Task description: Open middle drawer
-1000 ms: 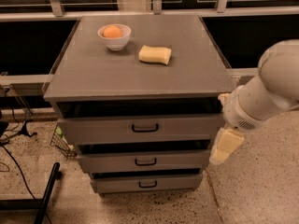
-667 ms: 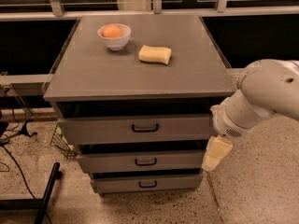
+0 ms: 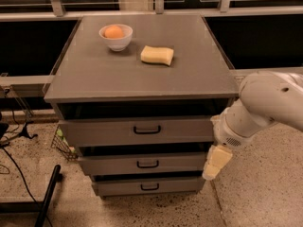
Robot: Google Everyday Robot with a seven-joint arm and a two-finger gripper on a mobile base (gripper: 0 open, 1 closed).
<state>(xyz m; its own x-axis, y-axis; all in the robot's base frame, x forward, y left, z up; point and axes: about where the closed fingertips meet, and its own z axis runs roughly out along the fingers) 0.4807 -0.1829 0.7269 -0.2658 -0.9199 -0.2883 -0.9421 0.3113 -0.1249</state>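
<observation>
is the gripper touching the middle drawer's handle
No, the gripper hangs at the right end of the middle drawer, away from its handle.

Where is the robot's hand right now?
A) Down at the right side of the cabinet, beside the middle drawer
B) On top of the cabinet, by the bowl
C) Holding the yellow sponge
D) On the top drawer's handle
A: the hand hangs low by the right end of the middle drawer, away from its black handle. The bowl and sponge sit far above on the cabinet top.
</observation>
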